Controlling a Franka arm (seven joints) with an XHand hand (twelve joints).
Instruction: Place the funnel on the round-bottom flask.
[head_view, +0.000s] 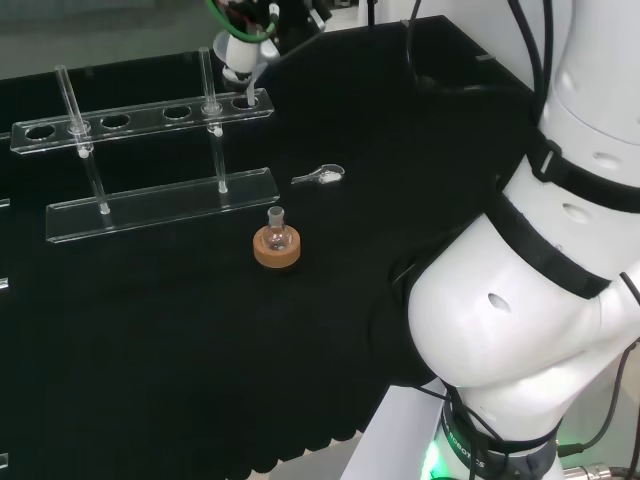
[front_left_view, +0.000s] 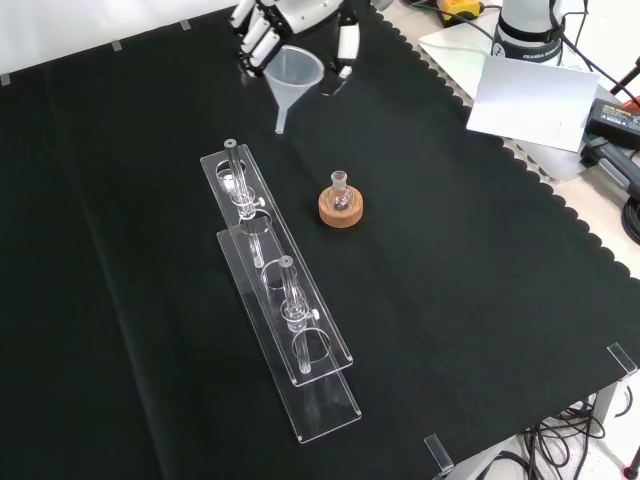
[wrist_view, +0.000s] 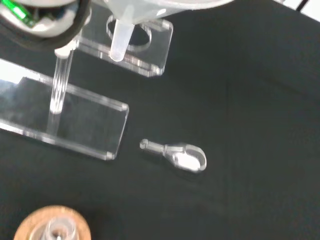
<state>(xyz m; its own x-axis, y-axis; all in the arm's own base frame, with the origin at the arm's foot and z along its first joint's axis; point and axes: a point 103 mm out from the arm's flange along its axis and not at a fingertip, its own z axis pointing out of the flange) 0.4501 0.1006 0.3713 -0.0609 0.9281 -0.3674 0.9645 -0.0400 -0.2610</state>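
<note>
Front view: small lettering on the robot arm's base.
Hand (front_left_view: 290, 20): fingers curled round the clear funnel (front_left_view: 294, 78).
Round-bottom flask (front_left_view: 340, 195): on cork ring (front_left_view: 341, 210), below the hand, apart.

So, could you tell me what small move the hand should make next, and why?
Probably carry the funnel across toward the round-bottom flask. The hand holds it in its fingers, spout down, above the clear rack's end, while the flask's neck stands open on its cork ring.

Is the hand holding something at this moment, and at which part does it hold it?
Yes. The hand holds the funnel, its fingers closed around the wide cone rim; the stem hangs free.
</note>
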